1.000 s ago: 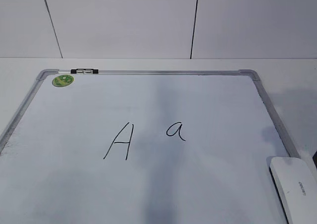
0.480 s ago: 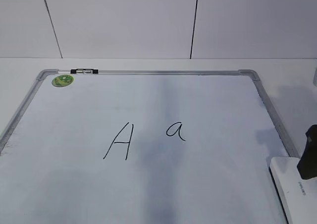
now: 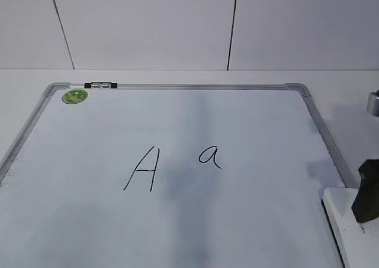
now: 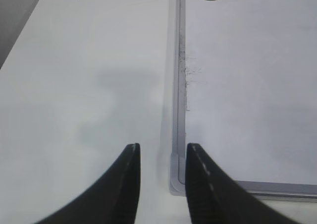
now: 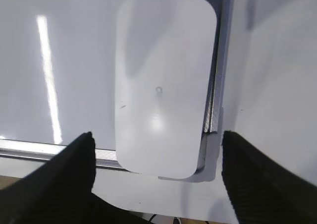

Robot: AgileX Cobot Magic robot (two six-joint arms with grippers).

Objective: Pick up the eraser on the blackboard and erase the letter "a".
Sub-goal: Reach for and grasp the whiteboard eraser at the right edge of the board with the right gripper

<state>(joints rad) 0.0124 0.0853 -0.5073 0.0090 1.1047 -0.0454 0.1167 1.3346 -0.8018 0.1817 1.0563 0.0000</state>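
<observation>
Above the eraser, right tool spread wide, blackboard corner beneath.

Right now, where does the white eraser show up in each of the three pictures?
Exterior view: the eraser sits at the bottom right corner, partly hidden by the right pincer.
Left wrist view: not in it.
Right wrist view: the eraser fills the centre, between the open fingers.
Shared landmark: the blackboard's grey frame.

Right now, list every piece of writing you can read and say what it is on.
"A": black marker capital on the blackboard, at.
"a": small marker letter to its right.
Green sticker: its print is too small to read.
Eraser: no print readable.
</observation>
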